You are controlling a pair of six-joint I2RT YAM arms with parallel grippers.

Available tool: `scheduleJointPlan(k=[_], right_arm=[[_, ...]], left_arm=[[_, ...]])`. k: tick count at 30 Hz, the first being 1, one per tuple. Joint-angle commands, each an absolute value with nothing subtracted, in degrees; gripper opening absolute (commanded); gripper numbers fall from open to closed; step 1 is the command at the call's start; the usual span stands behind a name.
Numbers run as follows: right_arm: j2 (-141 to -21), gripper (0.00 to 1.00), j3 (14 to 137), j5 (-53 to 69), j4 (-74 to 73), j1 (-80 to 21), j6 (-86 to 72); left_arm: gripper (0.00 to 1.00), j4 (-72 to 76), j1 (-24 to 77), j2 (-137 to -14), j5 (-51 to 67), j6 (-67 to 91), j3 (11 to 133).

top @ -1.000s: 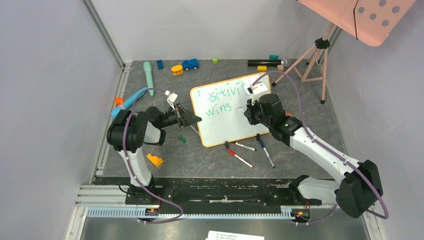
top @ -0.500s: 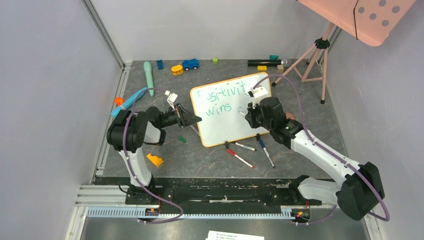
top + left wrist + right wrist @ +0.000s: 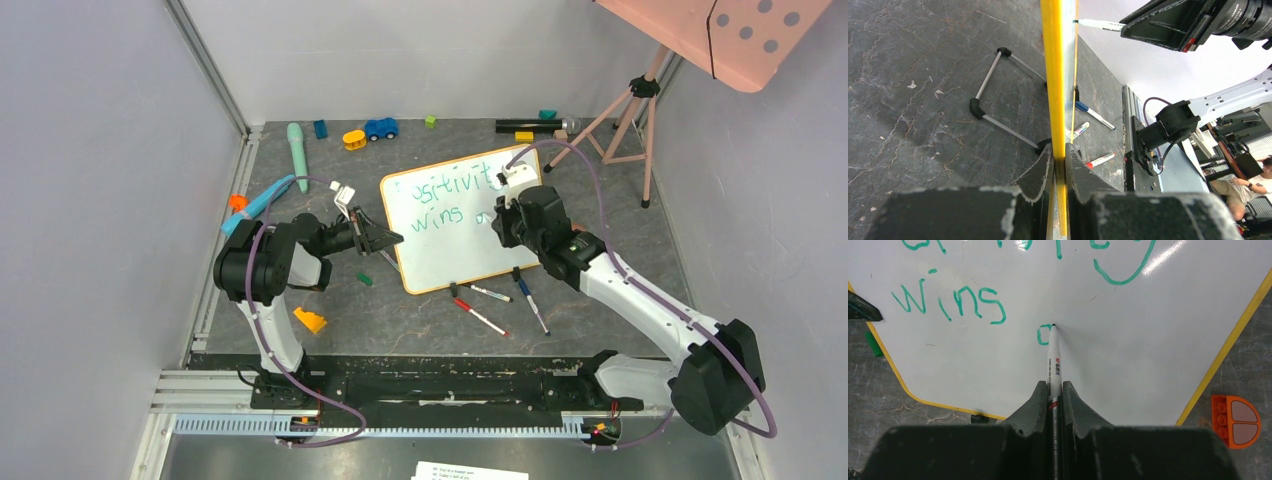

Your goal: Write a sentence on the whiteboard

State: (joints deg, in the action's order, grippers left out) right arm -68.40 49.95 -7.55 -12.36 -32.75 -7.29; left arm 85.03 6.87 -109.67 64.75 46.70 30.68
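My right claw [image 3: 1053, 392] clamps the marker [image 3: 1053, 357], its tip on a letter begun at 3 o'clock of "wins". The sentence [image 3: 950, 302] seems one word short. My left claw [image 3: 1059, 156] pinches the whiteboard [image 3: 1054, 75].

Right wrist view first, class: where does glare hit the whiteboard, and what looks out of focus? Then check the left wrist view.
Right wrist view: a bright glare streak crosses the whiteboard at top right, the marker throws a faint shadow beside its tip, and the right gripper blurs near the lens. Left wrist view: the left gripper looks soft and grainy, and the upper right background is washed out.
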Motion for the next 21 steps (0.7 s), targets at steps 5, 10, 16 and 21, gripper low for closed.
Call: scheduleJointPlan(k=[5,10,16,21], right_arm=[[-69.36,0.00,52.80,-8.95,-11.34,-32.03,-6.38],[-67.69,0.00,49.81,-7.74,-11.38,-32.02,-7.47],[-65.87,0.00,46.73,-6.78,-11.66,-32.05,-8.52],[-65.48,0.00,47.67,-8.02,-12.62,-32.08,-8.01]], left_arm=[[0.02,89.21,7.21,-108.62,67.37,42.01,30.44],[0.02,89.21,7.21,-108.78,67.41,42.15,30.63],[0.02,89.21,7.21,-108.76,67.41,42.10,30.67],[0.02,89.21,7.21,-108.80,67.41,42.14,30.59]])
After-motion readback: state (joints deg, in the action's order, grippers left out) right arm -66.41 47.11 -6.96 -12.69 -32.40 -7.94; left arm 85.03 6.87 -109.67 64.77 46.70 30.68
